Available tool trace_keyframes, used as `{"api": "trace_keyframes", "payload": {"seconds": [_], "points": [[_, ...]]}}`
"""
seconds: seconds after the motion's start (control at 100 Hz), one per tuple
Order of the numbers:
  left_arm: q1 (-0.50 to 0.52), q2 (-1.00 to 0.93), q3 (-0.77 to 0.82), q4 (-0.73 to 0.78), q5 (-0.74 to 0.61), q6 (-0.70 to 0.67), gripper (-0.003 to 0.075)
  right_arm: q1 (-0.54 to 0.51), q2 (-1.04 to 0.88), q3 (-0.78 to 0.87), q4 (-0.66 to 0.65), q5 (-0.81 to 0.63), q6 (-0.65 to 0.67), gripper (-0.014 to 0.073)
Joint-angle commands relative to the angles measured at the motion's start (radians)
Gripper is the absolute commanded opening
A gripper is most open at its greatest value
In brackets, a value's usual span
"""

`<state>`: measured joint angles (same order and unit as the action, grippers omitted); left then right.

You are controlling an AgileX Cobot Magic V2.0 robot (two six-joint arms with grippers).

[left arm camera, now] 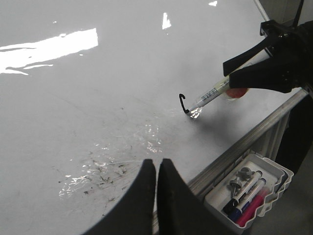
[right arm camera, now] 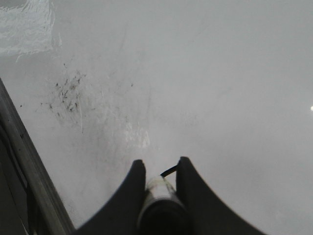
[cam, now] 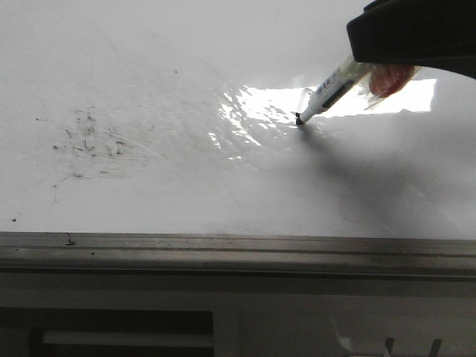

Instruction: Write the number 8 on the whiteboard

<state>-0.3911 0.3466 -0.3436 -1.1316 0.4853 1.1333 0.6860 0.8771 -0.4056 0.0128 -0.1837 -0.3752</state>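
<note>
The whiteboard (cam: pixel 186 193) is glossy white with a bright glare patch. My right gripper (cam: pixel 379 59) is shut on a white marker (cam: pixel 331 91) with its black tip touching the board. In the left wrist view, the right gripper (left arm camera: pixel 230 71) holds the marker (left arm camera: pixel 210 95) slanted. The number 8 (left arm camera: pixel 182 102) stands as one short hooked black stroke ending at the tip. In the right wrist view the marker (right arm camera: pixel 159 188) sits between the fingers of the right gripper (right arm camera: pixel 157 169), and a bit of the stroke (right arm camera: pixel 169 171) shows beside it. My left gripper (left arm camera: pixel 157 164) is shut on nothing, above the board near its ledge.
A grey metal ledge (cam: pixel 238 249) runs along the board's near edge. Black specks and smudges (cam: pixel 85 137) are scattered on the left part of the board. A white tray (left arm camera: pixel 279 177) with several markers hangs below the ledge.
</note>
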Motion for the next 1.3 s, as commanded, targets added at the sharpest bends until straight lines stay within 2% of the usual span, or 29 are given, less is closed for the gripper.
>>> {"api": "trace_keyframes", "payload": {"seconds": [0.0, 0.26, 0.48, 0.76, 0.91, 1.13, 1.29], "points": [[0.003, 0.008, -0.025, -0.037, -0.026, -0.007, -0.002, -0.012, -0.01, -0.024, 0.006, 0.028, -0.016, -0.0043], [0.003, 0.008, -0.025, -0.037, -0.026, -0.007, -0.002, -0.108, -0.118, -0.024, 0.008, 0.184, -0.016, -0.0043], [0.003, 0.008, -0.025, -0.037, -0.026, -0.007, -0.002, -0.081, -0.152, -0.022, 0.012, 0.269, -0.016, -0.0043], [0.003, 0.008, -0.025, -0.037, -0.026, -0.007, -0.002, 0.032, -0.065, -0.012, 0.03, 0.166, -0.016, -0.0043], [0.003, 0.008, -0.025, -0.037, -0.019, -0.007, -0.002, 0.013, -0.035, -0.054, 0.027, 0.127, -0.016, -0.0043], [0.003, 0.008, -0.025, -0.037, -0.001, -0.007, -0.002, -0.074, -0.033, -0.108, 0.008, 0.133, -0.018, -0.0043], [0.003, 0.008, -0.025, -0.037, -0.001, -0.007, -0.002, -0.086, -0.033, -0.137, -0.001, 0.122, -0.018, -0.0043]]}}
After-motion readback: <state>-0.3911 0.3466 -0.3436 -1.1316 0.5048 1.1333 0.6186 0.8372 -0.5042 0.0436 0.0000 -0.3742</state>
